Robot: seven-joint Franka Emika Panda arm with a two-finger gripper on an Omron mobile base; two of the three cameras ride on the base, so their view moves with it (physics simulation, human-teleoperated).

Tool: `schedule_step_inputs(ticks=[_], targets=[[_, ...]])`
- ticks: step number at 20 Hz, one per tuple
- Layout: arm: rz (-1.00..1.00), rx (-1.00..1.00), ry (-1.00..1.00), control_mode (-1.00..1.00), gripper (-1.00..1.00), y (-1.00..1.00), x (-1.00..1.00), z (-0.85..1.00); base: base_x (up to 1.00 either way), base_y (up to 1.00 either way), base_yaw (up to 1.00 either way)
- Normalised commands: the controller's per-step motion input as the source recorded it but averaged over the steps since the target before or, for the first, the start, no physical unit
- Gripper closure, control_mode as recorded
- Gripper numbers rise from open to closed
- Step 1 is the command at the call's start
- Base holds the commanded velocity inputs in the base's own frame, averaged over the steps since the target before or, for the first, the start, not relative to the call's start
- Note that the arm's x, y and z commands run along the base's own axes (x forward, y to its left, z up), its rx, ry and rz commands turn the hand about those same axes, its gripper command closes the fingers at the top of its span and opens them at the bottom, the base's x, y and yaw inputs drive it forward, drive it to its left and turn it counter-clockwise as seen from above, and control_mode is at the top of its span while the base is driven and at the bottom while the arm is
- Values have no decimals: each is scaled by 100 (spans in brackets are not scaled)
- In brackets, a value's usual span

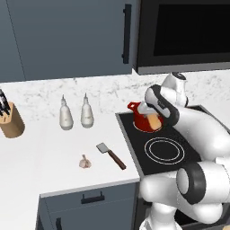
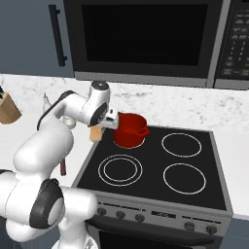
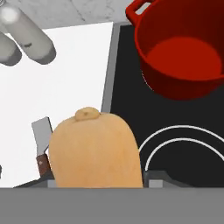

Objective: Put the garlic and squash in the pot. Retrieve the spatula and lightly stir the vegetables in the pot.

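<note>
Pincer (image 3: 99,181) is clamped part-open around the squash (image 3: 94,151), carried above the stove beside the empty pot (image 3: 183,61) for dropping in. Garlic (image 1: 84,162) and spatula (image 1: 110,154) lie on the worktop (image 1: 54,157).

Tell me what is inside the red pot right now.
The pot looks empty in the hand view: only its bare red floor shows, though the near wall hides a strip of it. The squash is held in the gripper, outside the pot. The garlic lies on the counter.

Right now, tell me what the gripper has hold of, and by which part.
The gripper holds the squash, its jaws closed around the end nearest the hand. The stem end points away, toward the stove. It hangs beside the red pot, not over it.
</note>
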Motion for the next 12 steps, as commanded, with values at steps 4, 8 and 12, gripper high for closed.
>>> schedule_step_inputs(ticks=[4, 8, 12], targets=[[1, 37, -9, -100, 100, -67, 27, 18, 0, 0, 0], [0, 36, 0, -100, 100, -53, 58, 15, 0, 0, 0], [0, 31, 0, -100, 100, -34, 74, 5, 0, 0, 0]])
